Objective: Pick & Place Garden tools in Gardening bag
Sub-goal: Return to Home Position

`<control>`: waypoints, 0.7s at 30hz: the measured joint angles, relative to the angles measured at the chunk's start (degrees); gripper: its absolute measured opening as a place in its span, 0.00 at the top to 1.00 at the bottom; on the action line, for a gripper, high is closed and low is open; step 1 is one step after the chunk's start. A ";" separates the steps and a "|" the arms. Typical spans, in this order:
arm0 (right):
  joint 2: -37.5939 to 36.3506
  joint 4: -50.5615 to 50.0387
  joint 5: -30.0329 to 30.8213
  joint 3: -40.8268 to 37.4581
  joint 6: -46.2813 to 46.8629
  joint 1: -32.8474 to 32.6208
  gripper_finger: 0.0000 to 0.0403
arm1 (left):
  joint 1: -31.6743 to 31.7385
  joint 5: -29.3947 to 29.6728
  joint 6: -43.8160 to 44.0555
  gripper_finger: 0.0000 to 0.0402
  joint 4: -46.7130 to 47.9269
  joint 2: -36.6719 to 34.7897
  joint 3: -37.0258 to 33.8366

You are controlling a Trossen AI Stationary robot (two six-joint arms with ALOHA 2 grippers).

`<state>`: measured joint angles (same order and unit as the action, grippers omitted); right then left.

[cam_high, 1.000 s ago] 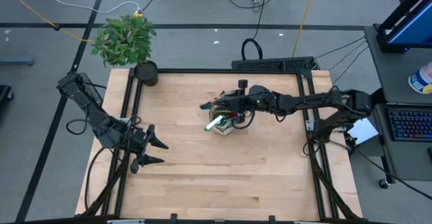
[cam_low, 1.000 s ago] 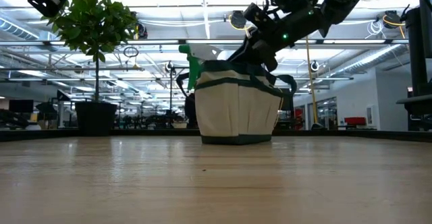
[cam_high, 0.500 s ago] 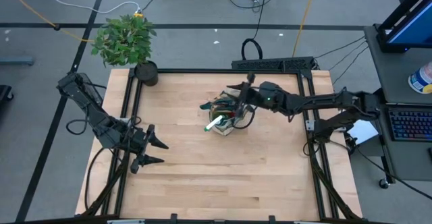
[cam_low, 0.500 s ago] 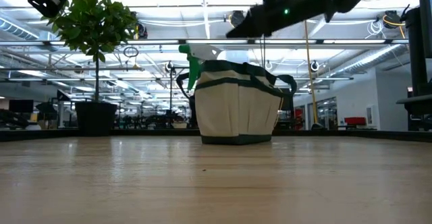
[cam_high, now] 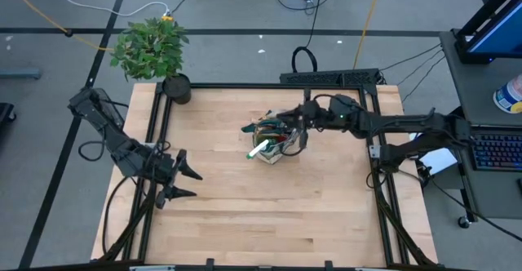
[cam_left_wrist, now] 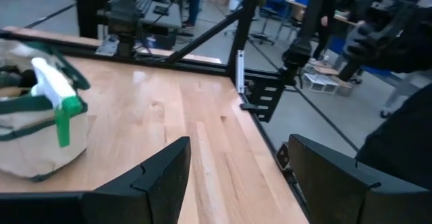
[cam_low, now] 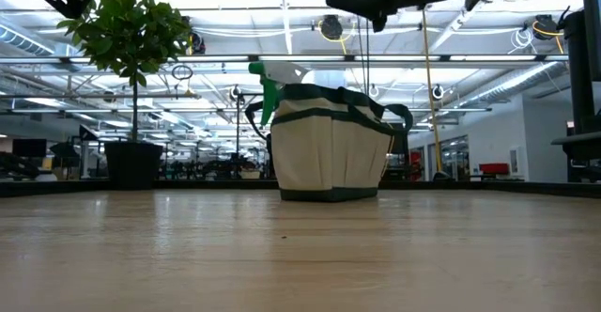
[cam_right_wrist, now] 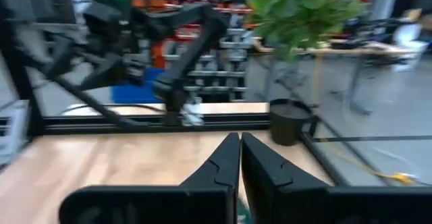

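Right gripper hangs above the gardening bag, clear of its rim. My wrist feed shows its fingers pressed together, nothing between them. The bag stands upright mid-table, just below and beside those fingertips. The green-white sprayer pokes out of the bag on the side away from the right fingers. Left gripper waits by the table's left edge, fingers spread wide and empty, the bag well apart from them.

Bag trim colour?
Dark green, on the beige gardening bag; clearest in the low view.
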<state>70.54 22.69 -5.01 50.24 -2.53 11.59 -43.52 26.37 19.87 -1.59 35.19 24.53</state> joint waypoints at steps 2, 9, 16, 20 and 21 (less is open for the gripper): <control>-0.71 -1.76 -2.36 0.02 0.80 -0.41 0.98 | 1.65 -2.93 -1.61 0.36 -0.01 -0.86 0.00; -3.13 -9.98 -2.70 0.02 1.88 -2.91 1.00 | 12.03 -16.76 -8.42 0.36 0.38 -2.45 0.02; -5.69 -15.99 -2.61 0.02 1.88 -4.99 1.00 | 19.32 -20.41 -10.43 0.36 9.65 -10.34 0.02; -7.73 -18.77 -2.54 0.02 1.88 -4.95 1.00 | 20.14 -19.97 -11.95 0.36 15.15 -17.76 0.02; -8.28 -19.41 -2.54 0.02 1.88 -4.95 1.00 | 20.14 -19.83 -12.25 0.36 16.47 -19.50 0.03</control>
<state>62.25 3.27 -7.55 50.26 -0.64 6.63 -23.38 6.53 7.62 14.88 15.68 24.57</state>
